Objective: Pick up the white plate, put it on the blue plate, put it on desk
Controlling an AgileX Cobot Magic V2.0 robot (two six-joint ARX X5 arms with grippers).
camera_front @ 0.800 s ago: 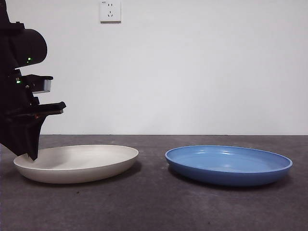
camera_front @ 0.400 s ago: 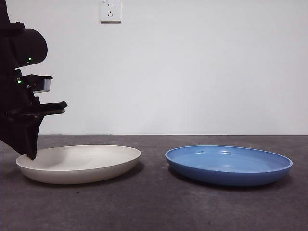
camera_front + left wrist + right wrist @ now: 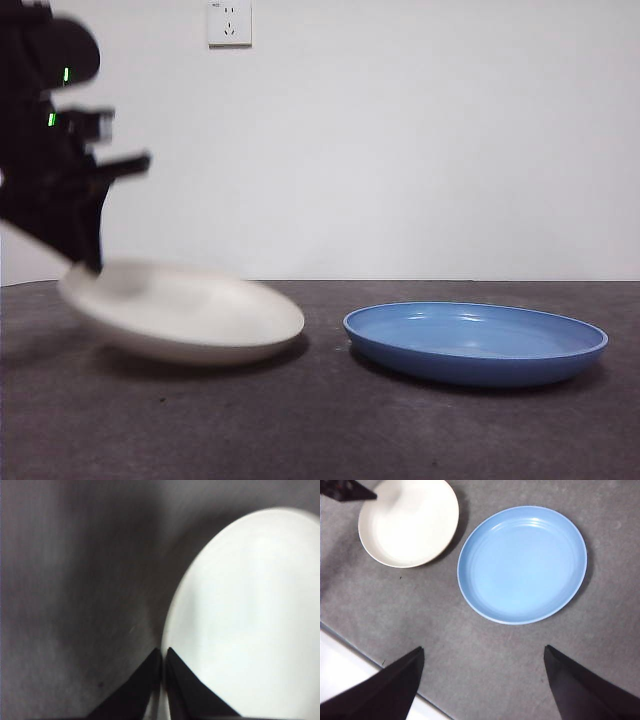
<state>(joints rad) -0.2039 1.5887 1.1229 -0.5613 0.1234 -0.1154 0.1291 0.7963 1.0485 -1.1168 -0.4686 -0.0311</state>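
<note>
Two plates on desk point(image 3: 320, 430): blue plate point(image 3: 475, 343) flat; white plate point(image 3: 185, 312) just beside it, tilted, outer edge raised. Left gripper point(image 3: 163, 655) pinches that rim (blurred). Right gripper point(image 3: 480, 652) spread, idle. Step: pickup. Next: carry over blue plate.

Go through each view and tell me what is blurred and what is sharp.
Front view: the white plate and the left gripper on its rim are motion-smeared; the blue plate is crisp. Left wrist view: soft throughout, the white plate glaring pale. Right wrist view: sharp on both plates and the desk.
</note>
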